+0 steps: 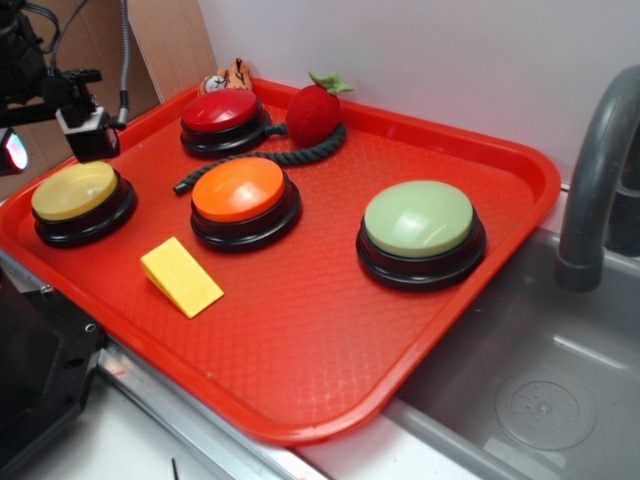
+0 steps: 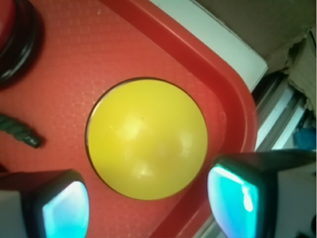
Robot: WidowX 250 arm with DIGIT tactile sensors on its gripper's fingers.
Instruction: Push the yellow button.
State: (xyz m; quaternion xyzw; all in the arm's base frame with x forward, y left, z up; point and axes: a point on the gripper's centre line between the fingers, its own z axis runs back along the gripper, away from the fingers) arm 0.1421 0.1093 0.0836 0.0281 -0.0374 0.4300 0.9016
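Gripper (image 2: 148,206) hangs above the yellow button (image 1: 75,190), its fingers (image 2: 64,208) spread wide with nothing between them. Round, domed, glossy pale yellow on a black base, that button sits at the red tray's (image 1: 330,330) far-left corner, left of the orange button (image 1: 238,190).

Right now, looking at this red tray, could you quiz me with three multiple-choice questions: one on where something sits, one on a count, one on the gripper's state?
1. Where is the yellow button?
A. tray's far-left corner
B. beside the faucet
C. in the sink

2. How many round buttons are on the tray?
A. two
B. four
C. six

3. How is the gripper?
A. shut on the rope
C. holding the wedge
B. open above the yellow button

Answers: 1 A, it sits by the left rim. 2 B, yellow, orange button, red button, green button. 3 B, the wrist view shows its fingers spread over the dome.
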